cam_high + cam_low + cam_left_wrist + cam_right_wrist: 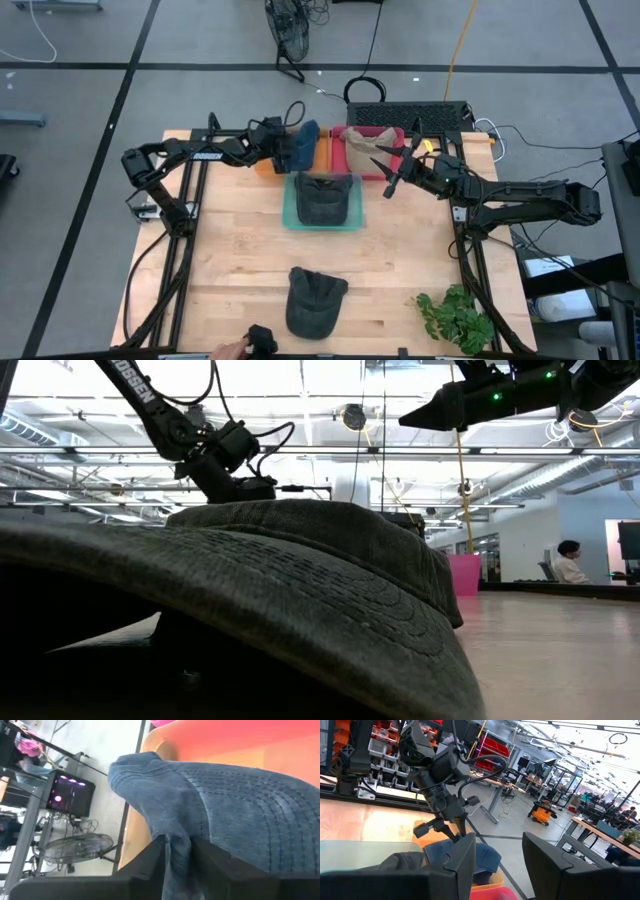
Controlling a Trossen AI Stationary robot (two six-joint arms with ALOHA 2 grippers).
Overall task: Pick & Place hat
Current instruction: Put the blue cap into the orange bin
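A blue hat [306, 140] lies in the orange bin [324, 152] at the table's far side, and my left gripper [286, 150] is shut on a fold of it. The right wrist view shows the same blue hat [480, 857] under my left gripper [451, 829]. A dark grey hat [322, 198] rests in the teal tray [290, 208]. A tan hat [366, 146] lies in the red bin [396, 134]. A second dark hat [315, 300] sits crown up near the table's front edge. My right gripper [392, 172] hangs open over the red bin's near corner, holding nothing. My left gripper pinches a raised fold of the blue hat's cloth [176, 851] between its two fingers [152, 860]. It comes slanting down from the table's left. The hat's stitched brim [250, 795] spreads beyond the fingers and lies against the orange bin [280, 755].
The near dark hat [300, 580] fills most of the low view. A green plant [455, 318] lies at the near right corner. At the front edge a person's hand [228, 350] shows beside a small black object [262, 340]. Bare wood lies between the tray and the near hat.
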